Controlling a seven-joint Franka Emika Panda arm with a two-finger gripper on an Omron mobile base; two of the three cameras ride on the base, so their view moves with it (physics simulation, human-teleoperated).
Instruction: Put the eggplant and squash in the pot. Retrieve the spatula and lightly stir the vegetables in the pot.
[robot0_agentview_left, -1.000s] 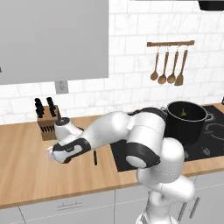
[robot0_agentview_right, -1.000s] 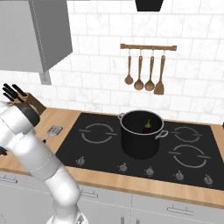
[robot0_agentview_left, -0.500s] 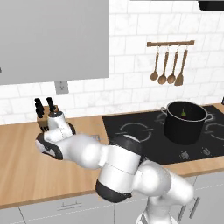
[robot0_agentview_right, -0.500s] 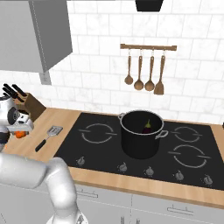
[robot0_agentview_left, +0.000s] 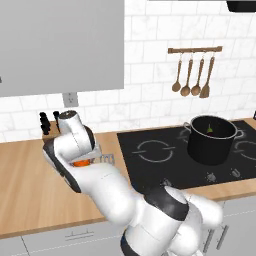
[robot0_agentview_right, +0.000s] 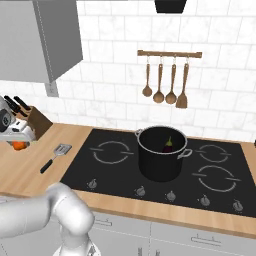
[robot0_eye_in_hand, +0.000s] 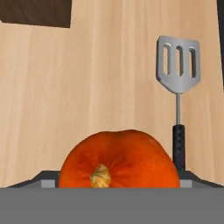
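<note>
The orange-red squash sits between my gripper's two fingers, whose pads touch its sides, so the gripper is shut on it. The squash hangs under the hand at the far left, low over the wooden counter. It peeks out beneath the wrist in the left base view. The spatula lies flat on the counter just beyond the squash, head away from me; it also shows beside the hob. The black pot stands on the hob with the dark purple eggplant inside.
A knife block stands against the wall right behind the hand. Wooden spoons and a wooden spatula hang on a rail above the hob. The black cooktop lies between the hand and the pot. A wall cabinet hangs overhead at the left.
The arm has risen over the counter with the squash. The jaws have narrowed onto it, and the squash now sits slightly higher than half a second ago.
</note>
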